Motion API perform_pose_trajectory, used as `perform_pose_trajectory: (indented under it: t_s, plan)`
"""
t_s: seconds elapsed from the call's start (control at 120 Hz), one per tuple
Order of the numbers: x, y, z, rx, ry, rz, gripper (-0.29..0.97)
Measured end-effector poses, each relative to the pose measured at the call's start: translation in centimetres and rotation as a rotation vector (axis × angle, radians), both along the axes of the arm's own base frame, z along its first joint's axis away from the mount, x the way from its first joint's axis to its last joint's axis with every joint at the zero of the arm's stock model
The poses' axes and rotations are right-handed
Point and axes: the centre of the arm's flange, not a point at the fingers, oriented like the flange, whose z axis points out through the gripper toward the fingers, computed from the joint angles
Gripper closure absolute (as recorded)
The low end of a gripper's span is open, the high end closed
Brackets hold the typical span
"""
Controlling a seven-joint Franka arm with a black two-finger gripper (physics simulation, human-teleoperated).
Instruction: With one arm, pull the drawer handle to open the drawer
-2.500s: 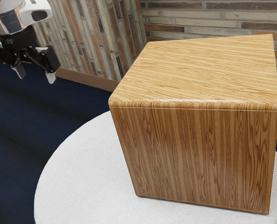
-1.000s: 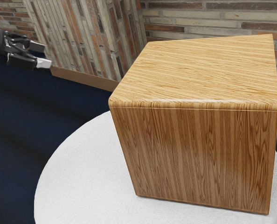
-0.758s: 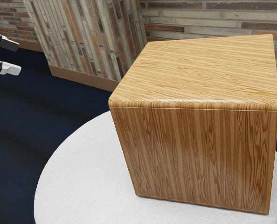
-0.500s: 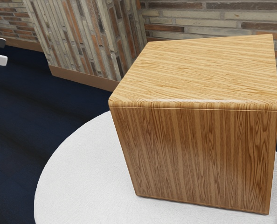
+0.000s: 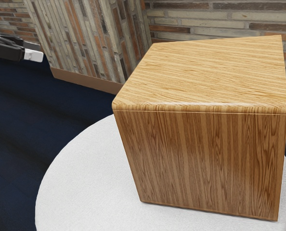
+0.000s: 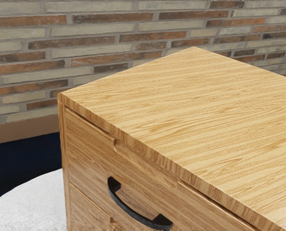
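A wooden cabinet (image 5: pixel 201 139) stands on a round white table (image 5: pixel 85 192); in the exterior view it presents a plain side and its top. The wrist view faces the cabinet (image 6: pixel 196 110) from some distance. Its drawer front (image 6: pixel 92 149) sits flush under the top, and a curved black handle (image 6: pixel 133 208) is fixed low on that front. My gripper (image 5: pixel 32 50) hovers at the exterior view's far left, well away from the cabinet and above the dark floor. Its fingers point toward the cabinet, open, with nothing between them.
A brick wall (image 5: pixel 99 33) runs behind the cabinet, with a brown skirting board (image 5: pixel 85 81) at its foot. Dark blue floor (image 5: pixel 32 125) lies between my gripper and the table. A seam below the handle marks a lower panel (image 6: pixel 85 211).
My hand swung from pointing down to pointing sideways, drew back to the exterior view's left edge, then came back slightly rightward. The cabinet has not moved.
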Motion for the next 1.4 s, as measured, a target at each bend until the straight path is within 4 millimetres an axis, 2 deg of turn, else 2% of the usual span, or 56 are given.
perform_pose_trajectory:
  t_s: [0.133, 0.283, 0.4, 0.5, 0.583, 0.642, 0.7, 0.8, 0.992, 1.117, 1.4]
  plan:
    - [-0.1, -0.2, -0.3, -0.076, 0.079, 0.051, 0.02]
    - [-1.2, -0.8, -0.4, -0.148, 0.208, 0.131, 0.02]
    - [-2.6, 0.2, -0.6, -0.202, 0.299, 0.232, 0.02]
    - [-3.0, 0.1, -0.5, -0.243, 0.352, 0.287, 0.02]
    - [-2.0, -0.2, 0.7, -0.275, 0.372, 0.34, 0.02]
    - [-0.8, 1.1, 0.1, -0.314, 0.403, 0.394, 0.02]
    - [0.8, 1.5, -1.1, -0.333, 0.445, 0.437, 0.02]
    - [3.3, 0.3, -2.6, -0.361, 0.499, 0.446, 0.02]
    - [6.5, -1.9, -5.0, -0.381, 0.582, 0.48, 0.02]
    - [7.4, -2.7, -5.5, -0.401, 0.604, 0.501, 0.02]
    - [9.9, -3.2, -8.2, -0.443, 0.674, 0.541, 0.02]
